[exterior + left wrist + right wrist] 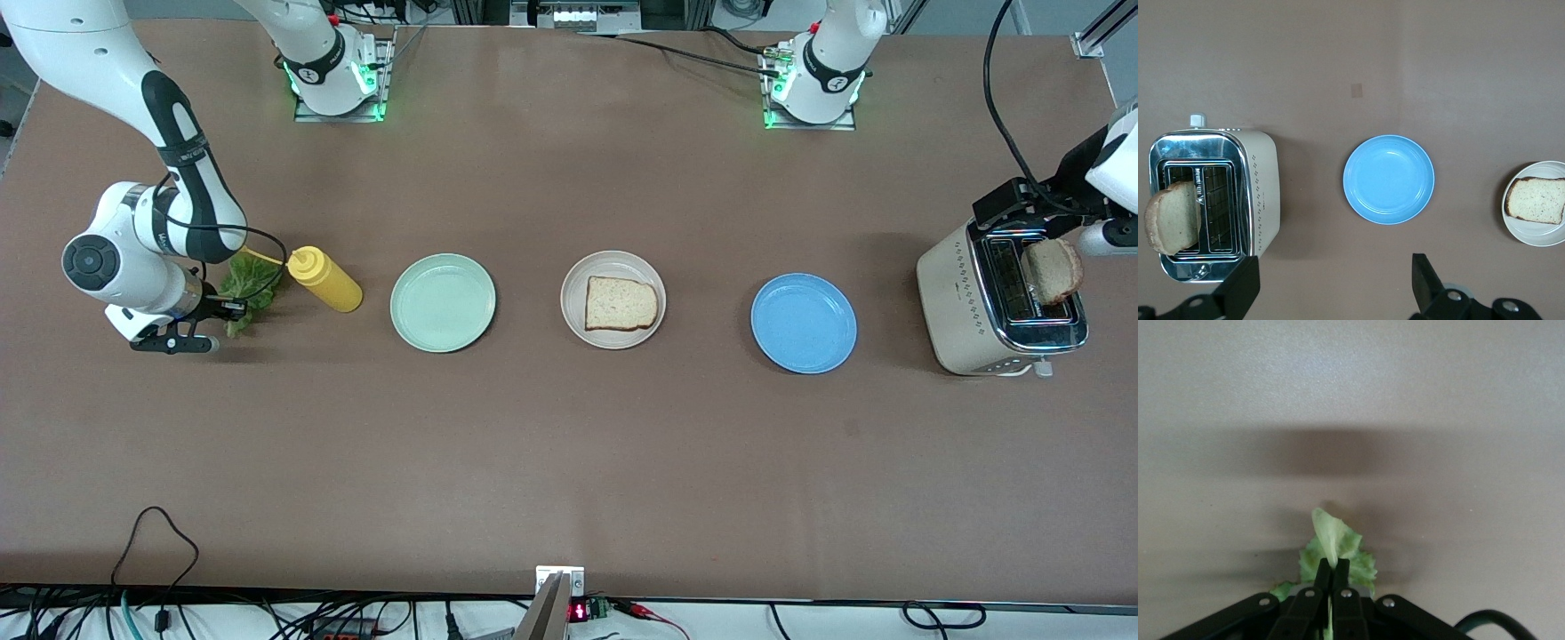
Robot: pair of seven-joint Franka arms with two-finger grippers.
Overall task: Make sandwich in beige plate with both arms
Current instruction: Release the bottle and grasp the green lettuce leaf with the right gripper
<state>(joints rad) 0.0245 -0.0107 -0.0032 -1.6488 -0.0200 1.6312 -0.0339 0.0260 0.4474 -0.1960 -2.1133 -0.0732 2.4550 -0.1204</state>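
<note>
Now I see the right hand (pixel 1331 577) low at the right arm's end of the desk (pixel 569 462), pinched together on the lettuce leaf (pixel 1335 547) beside the mustard bottle (pixel 325 278). Next come the mint plate (pixel 443 302), the beige plate (pixel 613 258) holding one bread slice (pixel 621 303), and the blue plate (pixel 804 323). My left hand (pixel 1331 293) hangs spread apart, apparently above the toaster (pixel 965 311), where another slice (pixel 1052 269) sticks up.

Mustard bottle (pixel 325 279) just beside lettuce (pixel 252 286); mint plate (pixel 443 301) near.
</note>
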